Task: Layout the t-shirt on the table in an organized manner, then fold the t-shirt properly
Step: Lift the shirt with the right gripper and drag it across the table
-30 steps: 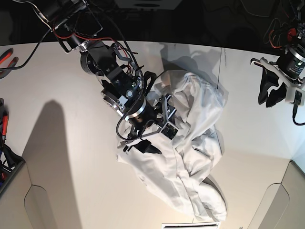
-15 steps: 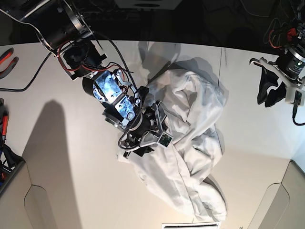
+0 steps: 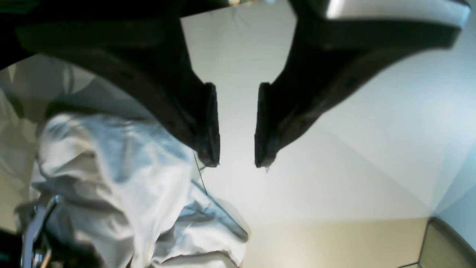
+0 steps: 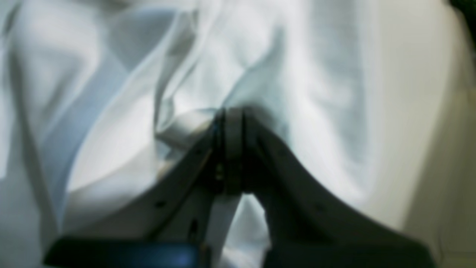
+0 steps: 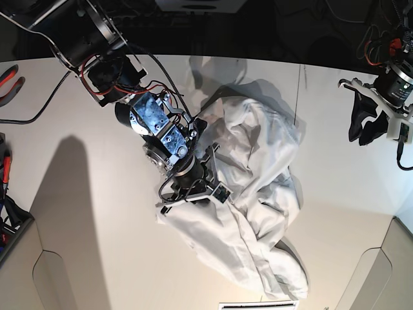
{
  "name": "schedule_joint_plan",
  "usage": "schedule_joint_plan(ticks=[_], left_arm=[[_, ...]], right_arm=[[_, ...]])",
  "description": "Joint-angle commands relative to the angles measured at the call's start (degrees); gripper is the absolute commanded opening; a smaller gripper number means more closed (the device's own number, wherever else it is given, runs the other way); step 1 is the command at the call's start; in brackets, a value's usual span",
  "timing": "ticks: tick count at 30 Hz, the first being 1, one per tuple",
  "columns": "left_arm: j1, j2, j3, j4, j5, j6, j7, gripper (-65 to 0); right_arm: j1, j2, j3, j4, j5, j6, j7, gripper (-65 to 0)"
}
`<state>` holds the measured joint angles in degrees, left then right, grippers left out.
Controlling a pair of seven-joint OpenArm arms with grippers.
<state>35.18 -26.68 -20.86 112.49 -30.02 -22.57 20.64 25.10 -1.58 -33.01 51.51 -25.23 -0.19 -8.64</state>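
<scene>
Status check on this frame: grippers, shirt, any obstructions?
Right gripper shut on t-shirt. Left gripper open, empty, off to the side. Shirt crumpled on table. Nothing in the way.

Both arms are black with bare silver metal rings at the joints — the right arm (image 5: 151,123) trails looping black cables and a few red wires. Its right hand (image 4: 230,149) has dark curved fingers dotted with small screw holes. The left hand (image 3: 236,126) shows black, flat-faced fingertips — white casing above.
</scene>
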Motion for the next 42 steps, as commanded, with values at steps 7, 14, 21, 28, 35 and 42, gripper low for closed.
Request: schedule_joint_plan(ticks=[7,14,21,28,35,42], left_arm=[[-1.79,-0.61,-0.48,0.79,-0.63,0.02,-1.03,-45.0],[-2.01,-0.63,-0.48,0.79,-0.63,0.02,-1.07,-45.0],[-2.01,-0.63,-0.48,0.79,-0.63,0.02,-1.07,-45.0],[-2.01,-0.61,-0.48,0.79,-0.63,0.02,-1.05,-45.0],[-2.01,-0.63,-0.48,0.79,-0.68,-0.02,-1.05,-45.0],[-3.04,-0.63,-0.48,0.79,-0.76,-0.48,-1.03,-45.0]], right_arm=[[6.71,-0.37,3.52,1.68,0.50,-7.58,1.11,-65.0],[8.83,-0.68,12.92,5.35,5.53,-7.52,1.14,-65.0],[8.83,-0.61,23.87,8.15,8.94,-7.50,1.14,-65.0],[8.85,1.18,37.42,8.44,9.49,-7.54,2.93,-65.0],[8.66,6.60,49.00,8.50,16.28,-3.34,2.64,-50.2],[8.66,9.79,51.28,8.50,25.18,4.33,0.79,-35.9]])
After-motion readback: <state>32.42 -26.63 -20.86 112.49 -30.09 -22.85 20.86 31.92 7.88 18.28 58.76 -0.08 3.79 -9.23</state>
